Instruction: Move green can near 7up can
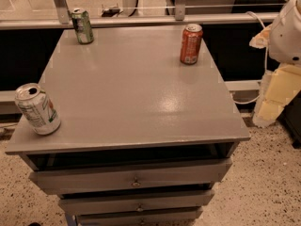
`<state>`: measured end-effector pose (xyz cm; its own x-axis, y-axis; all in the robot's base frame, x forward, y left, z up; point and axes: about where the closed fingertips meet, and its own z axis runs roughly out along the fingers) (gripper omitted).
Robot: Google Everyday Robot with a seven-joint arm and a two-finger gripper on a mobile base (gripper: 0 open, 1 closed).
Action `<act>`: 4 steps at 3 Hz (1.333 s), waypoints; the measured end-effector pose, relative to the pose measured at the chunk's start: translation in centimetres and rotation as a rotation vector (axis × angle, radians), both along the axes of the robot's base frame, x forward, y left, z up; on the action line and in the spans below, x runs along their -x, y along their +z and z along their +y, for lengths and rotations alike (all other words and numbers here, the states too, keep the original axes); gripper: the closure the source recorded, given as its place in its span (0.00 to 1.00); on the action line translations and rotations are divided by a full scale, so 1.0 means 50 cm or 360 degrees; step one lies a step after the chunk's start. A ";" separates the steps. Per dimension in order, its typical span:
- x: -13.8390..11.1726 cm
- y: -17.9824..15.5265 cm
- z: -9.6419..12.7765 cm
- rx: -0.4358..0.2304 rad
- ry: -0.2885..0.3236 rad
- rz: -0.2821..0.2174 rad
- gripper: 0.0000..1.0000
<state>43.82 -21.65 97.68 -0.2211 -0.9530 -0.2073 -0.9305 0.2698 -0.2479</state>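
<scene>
Green can upright at far-left corner of table, close to back edge. 7up can at near-left corner, by front edge, looks slightly tilted. Both along left edge, well apart, so green can needs a run down left side toward front. Red can near far-right corner, off that path. Gripper off table, beyond right edge, held well above table height; likely parked clear of cans. How wide it stands: fully open. No can in it. Task judged not yet started.
</scene>
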 end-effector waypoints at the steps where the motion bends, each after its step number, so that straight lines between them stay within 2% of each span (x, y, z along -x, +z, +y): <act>1: 0.000 0.000 0.000 0.0000 0.0000 0.0000 0.00; 2: -0.073 -0.013 0.046 -0.0094 0.0027 -0.0071 0.00; 3: -0.190 -0.029 0.125 -0.0259 0.0063 -0.0159 0.00; 4: -0.274 -0.029 0.194 -0.0410 0.0077 -0.0214 0.00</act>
<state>57.50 -11.96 96.21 -0.1308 -0.8738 -0.4683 -0.9073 0.2959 -0.2987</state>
